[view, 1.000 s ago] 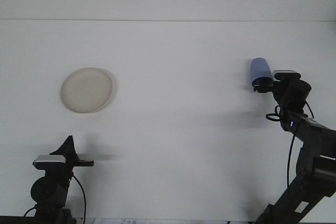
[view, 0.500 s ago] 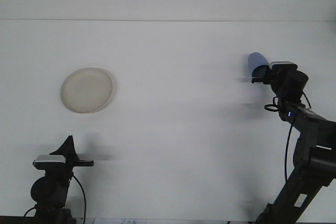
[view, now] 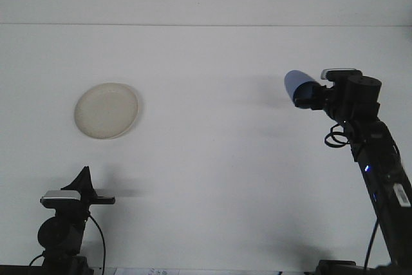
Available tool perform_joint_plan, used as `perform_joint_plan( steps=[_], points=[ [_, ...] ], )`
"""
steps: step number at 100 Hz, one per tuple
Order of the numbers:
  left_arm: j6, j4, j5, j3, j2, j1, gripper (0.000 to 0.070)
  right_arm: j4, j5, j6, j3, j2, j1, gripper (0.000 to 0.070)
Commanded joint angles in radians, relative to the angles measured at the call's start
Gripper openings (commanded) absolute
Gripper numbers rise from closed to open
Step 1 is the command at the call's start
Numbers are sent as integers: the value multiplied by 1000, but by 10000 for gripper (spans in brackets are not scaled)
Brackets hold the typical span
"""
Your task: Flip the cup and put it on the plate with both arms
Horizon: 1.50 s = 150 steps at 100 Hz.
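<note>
The blue cup (view: 297,86) was gripped by the right fingers (view: 313,96), its long axis nearly horizontal, pointing left toward the plate (view: 106,110). The plate was nearer the left fingers (view: 84,178), which were empty, though whether they were open or closed could not be told.

A blue cup (view: 297,86), plain and unpatterned, sits against the white tabletop (view: 219,159), the plate (view: 106,110) is cream (slightly off-white), and both arms are black.
</note>
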<state>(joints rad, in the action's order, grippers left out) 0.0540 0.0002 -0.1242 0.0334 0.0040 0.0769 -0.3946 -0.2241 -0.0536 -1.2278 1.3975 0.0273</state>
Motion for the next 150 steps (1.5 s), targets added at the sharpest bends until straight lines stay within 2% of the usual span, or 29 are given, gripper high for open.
perform_joint_plan(
  steps=[1,14,21,35,57,86,117,126,139,150],
  points=[
    [6,13,1,-19,-1,2,15,-201,-4,7,-59,-35,-68,0],
    [5,13,1,-19,-1,2,15,-527,0,31,-194,-50,-248,0],
    [6,13,1,-19,-1,2,15,-638,40,35,-248,-34,-345,0],
    [6,13,1,-19,-1,2,15,-756,126,29,-299,10,-547,0],
    [6,13,1,-19,-1,2,15,-843,128,27,-301,128,-767,0],
    [6,13,1,-19,-1,2,15,-883,128,46,-301,287,-898,0],
    [6,13,1,-19,-1,2,15,-863,128,69,-301,380,-931,4],
    [6,13,1,-19,-1,2,15,-843,118,69,-301,384,-932,30],
    [6,13,1,-19,-1,2,14,-828,116,69,-301,384,-931,202],
    [6,13,1,-19,-1,2,15,-828,117,73,-301,384,-931,290]
  ],
)
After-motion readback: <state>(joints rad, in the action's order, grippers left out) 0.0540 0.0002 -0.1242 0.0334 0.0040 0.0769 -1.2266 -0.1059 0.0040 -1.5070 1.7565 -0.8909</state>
